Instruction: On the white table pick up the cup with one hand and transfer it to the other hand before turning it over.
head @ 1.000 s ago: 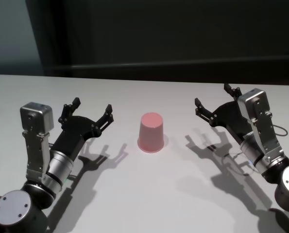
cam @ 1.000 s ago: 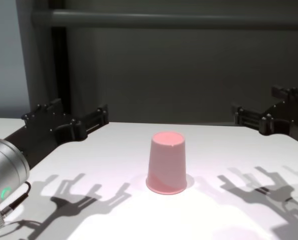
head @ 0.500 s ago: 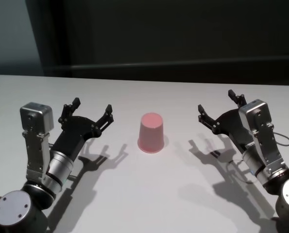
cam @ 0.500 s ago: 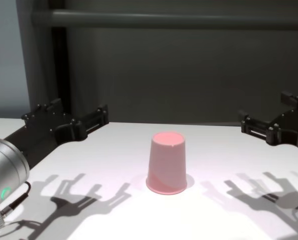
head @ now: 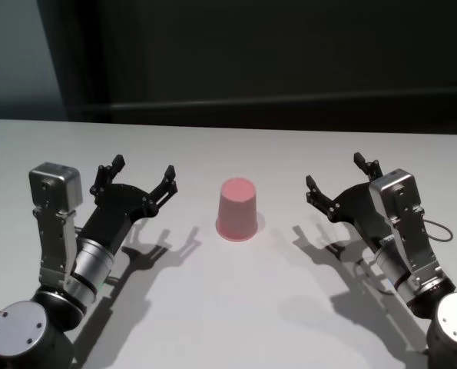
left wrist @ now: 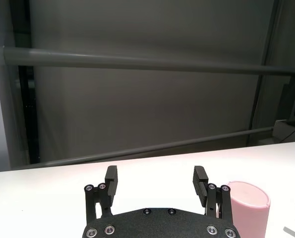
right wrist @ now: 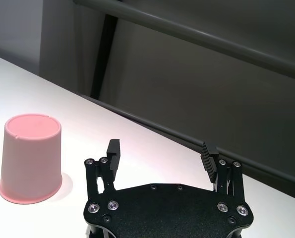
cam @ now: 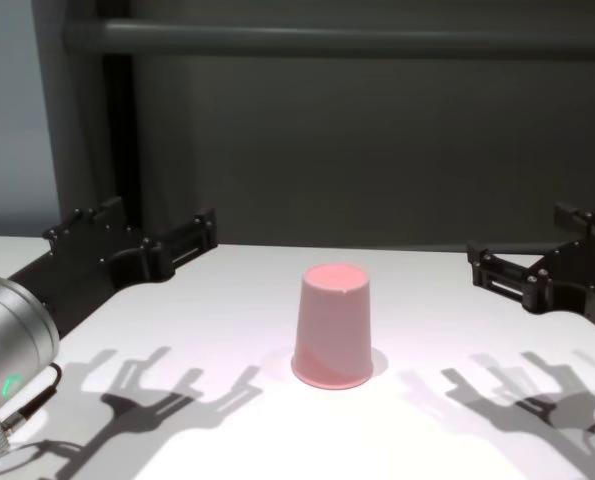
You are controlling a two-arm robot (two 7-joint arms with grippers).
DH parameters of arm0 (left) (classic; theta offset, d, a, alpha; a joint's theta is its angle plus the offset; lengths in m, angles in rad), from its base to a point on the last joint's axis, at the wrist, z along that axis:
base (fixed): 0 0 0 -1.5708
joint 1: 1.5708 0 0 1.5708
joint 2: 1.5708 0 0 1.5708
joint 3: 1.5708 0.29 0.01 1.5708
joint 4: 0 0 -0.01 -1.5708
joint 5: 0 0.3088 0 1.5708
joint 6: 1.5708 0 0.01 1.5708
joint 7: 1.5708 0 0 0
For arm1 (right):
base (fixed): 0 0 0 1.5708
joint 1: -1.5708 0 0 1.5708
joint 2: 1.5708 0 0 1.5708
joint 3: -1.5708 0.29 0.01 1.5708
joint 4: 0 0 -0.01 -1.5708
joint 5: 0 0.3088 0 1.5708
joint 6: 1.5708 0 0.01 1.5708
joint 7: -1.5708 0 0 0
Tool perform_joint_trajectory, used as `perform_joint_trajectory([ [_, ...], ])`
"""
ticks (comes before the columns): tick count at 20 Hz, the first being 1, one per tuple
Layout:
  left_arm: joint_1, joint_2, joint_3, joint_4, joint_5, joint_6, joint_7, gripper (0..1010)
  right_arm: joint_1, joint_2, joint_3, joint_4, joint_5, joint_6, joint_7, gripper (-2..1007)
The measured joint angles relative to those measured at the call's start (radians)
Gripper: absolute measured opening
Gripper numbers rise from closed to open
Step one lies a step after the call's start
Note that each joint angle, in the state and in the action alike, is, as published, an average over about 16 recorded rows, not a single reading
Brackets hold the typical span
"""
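The salmon-pink cup (head: 238, 209) (cam: 333, 325) stands upside down, rim on the white table (head: 228, 307), at the middle between both arms. My left gripper (head: 134, 175) (cam: 137, 232) hovers open to the cup's left, nothing between its fingers. The cup (left wrist: 247, 206) shows beside that gripper (left wrist: 157, 179) in the left wrist view. My right gripper (head: 337, 173) (cam: 532, 250) is open to the cup's right, a hand's width away, and it holds nothing. In the right wrist view the cup (right wrist: 30, 157) stands apart from the open gripper (right wrist: 162, 150).
A dark wall (head: 251, 54) with a horizontal rail (cam: 327, 40) runs behind the table's far edge. Shadows of both grippers fall on the tabletop in front of them. A thin cable (head: 439, 228) loops beside the right wrist.
My right gripper has come down and shifted slightly toward the cup, still open. The left arm and the cup have not moved.
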State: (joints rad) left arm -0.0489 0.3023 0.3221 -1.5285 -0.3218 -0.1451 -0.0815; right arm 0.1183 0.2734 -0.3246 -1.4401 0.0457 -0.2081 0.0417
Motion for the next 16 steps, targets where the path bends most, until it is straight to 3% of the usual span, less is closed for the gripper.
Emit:
perform_joint_trajectory([
  [16, 0.000, 0.000, 0.000, 0.000, 0.000, 0.000, 0.000, 1001, -0.003, -0.042, 0.010, 0.027, -0.007, -0.025, 0.025, 1002],
])
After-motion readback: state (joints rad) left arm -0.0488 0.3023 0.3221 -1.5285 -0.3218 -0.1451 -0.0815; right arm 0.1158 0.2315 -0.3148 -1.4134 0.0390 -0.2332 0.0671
